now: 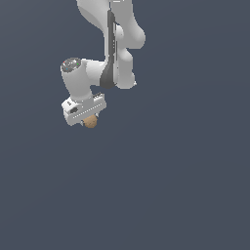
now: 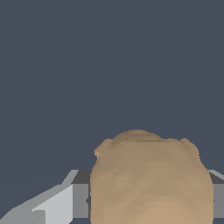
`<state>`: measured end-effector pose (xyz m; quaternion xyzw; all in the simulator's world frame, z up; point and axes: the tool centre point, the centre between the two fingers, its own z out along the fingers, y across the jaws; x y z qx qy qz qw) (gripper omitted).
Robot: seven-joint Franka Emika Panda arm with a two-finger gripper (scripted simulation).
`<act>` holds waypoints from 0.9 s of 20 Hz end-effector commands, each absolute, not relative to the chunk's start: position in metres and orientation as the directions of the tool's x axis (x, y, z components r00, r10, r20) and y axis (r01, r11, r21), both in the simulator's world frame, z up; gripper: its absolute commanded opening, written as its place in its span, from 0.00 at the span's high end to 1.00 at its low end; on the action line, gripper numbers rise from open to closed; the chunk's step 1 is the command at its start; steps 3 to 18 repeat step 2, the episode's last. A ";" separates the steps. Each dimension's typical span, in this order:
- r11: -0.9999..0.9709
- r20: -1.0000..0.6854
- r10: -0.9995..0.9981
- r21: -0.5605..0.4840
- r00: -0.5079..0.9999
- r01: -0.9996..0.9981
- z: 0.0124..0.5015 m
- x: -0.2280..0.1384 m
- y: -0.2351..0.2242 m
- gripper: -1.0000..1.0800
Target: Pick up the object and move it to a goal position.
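My gripper sits in the upper left of the exterior frame, hanging below the white arm that enters from the top edge. The object protrudes just beneath the hand body. In the wrist view the object fills the lower centre of the frame, with grey finger surfaces flanking it on both sides. I judge my jaws to be pinching the object, since it sits between them; actual pad contact is hidden behind the object itself.

Risks from this state, as I judge them:
1. Slippage. The object is lumpy and much narrower than my hand, so contact is limited. An abrupt move could roll it out of the pinch.
2. Off-centre hold. If the object sits low on the pads, a small loss of closing pressure would release it.
3. No goal marker is visible in either view, so the required direction of travel cannot be confirmed from here.

Surroundings: both views show only a uniform dark blue-grey background. No other objects are visible near my hand, and nothing visible obstructs travel.
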<state>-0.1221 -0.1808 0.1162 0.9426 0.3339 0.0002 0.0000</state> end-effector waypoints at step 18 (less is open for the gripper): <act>-0.776 0.000 0.631 0.000 0.776 0.631 0.116 -0.122 -0.181 1.00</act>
